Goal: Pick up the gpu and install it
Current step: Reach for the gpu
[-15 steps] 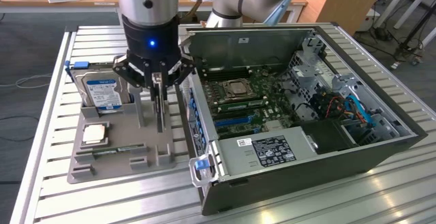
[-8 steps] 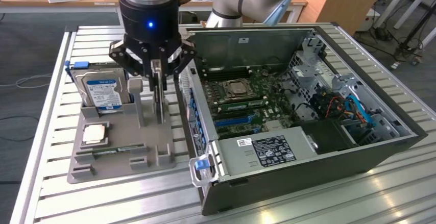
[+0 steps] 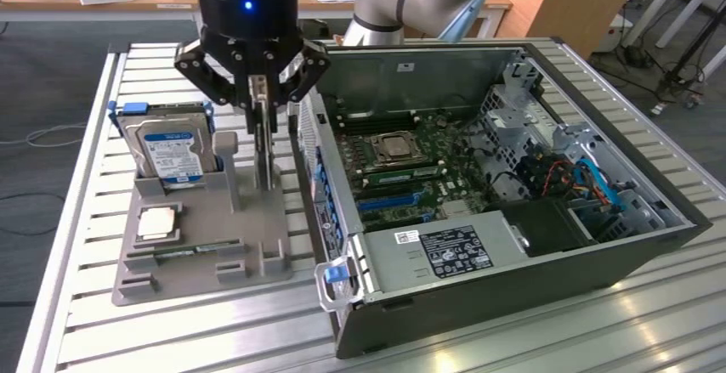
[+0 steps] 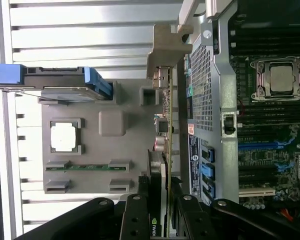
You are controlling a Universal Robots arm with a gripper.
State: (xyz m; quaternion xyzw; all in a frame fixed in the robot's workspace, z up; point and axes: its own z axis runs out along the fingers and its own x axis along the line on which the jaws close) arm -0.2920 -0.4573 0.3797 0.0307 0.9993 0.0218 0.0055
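The gpu (image 3: 265,156) stands on edge in the gray stand (image 3: 182,262), directly beneath the claw (image 3: 270,105). Its long edge runs alongside the wall of the open computer case (image 3: 488,178) just beside it. The claw's fingers straddle its top edge and seem pressed onto it, though contact is hard to confirm. One gpu, one hard drive (image 3: 170,152), one case.

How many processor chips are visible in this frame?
2. One processor chip lies on the gray holder tray. The second processor chip sits in the motherboard socket inside the open computer case. More could be hidden behind parts.
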